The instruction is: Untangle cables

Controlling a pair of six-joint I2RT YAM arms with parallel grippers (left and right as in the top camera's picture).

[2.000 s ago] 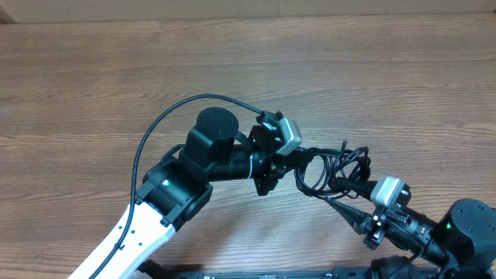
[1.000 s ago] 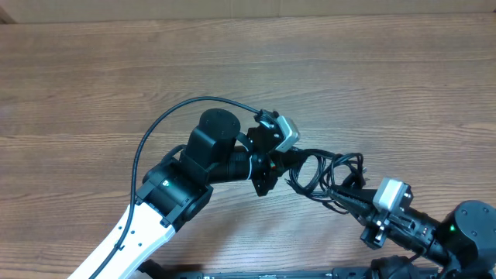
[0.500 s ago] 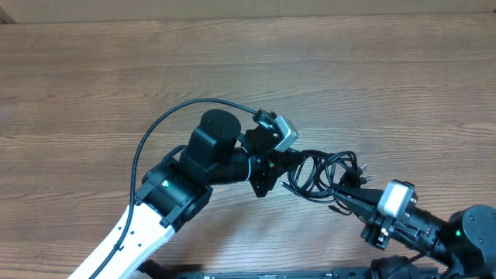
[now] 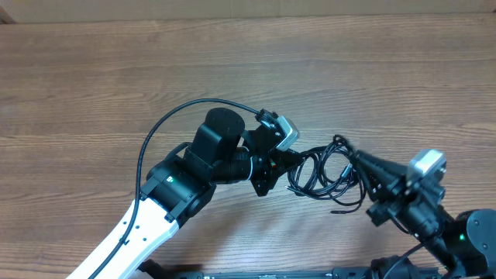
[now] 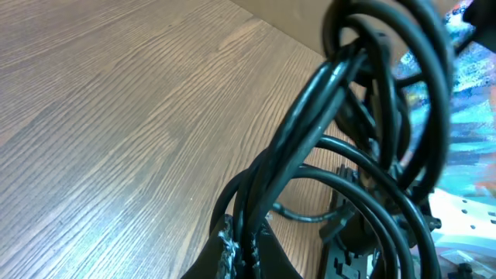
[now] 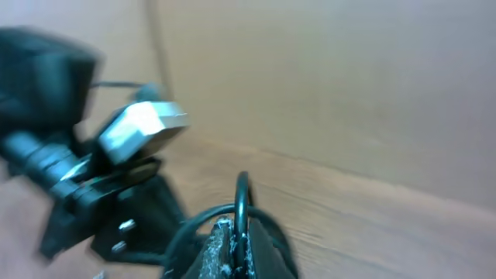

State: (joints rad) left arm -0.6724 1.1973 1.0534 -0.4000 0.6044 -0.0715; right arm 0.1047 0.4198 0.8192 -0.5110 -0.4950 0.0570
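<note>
- Overhead view: the cables (image 4: 322, 172) form a knot of black loops over the table (image 4: 116, 77), right of its middle and toward the edge where the arms are mounted.
- The left gripper (image 4: 290, 160) reaches in from the left and is clamped on the left side of the knot, its jaws closed with cord pinched between them.
- The right gripper (image 4: 349, 152) comes in from the lower right corner, long dark fingers pressed together at the upper right loop of the knot.
- The knot hangs stretched between the two tips. One thin loose end trails toward the near edge, just below the bundle. Whether the bundle touches the wood I cannot tell.
- Left wrist view: several cords of the cables (image 5: 310, 139) rise out of the left gripper (image 5: 239, 256) at the bottom edge, squeezed side by side between its closed fingers. They fan upward into wide loops at the right, over the wood-grain table (image 5: 93, 116).
- Right wrist view: the picture is blurred. The right gripper (image 6: 232, 246) has its jaws closed at the bottom edge, and a thin loop of the cables (image 6: 242, 198) stands up from between them.
- Beyond it, at the left, sits the left arm (image 6: 46, 155) with its silver wrist camera (image 6: 143, 124). The table (image 6: 372, 225) runs behind.
</note>
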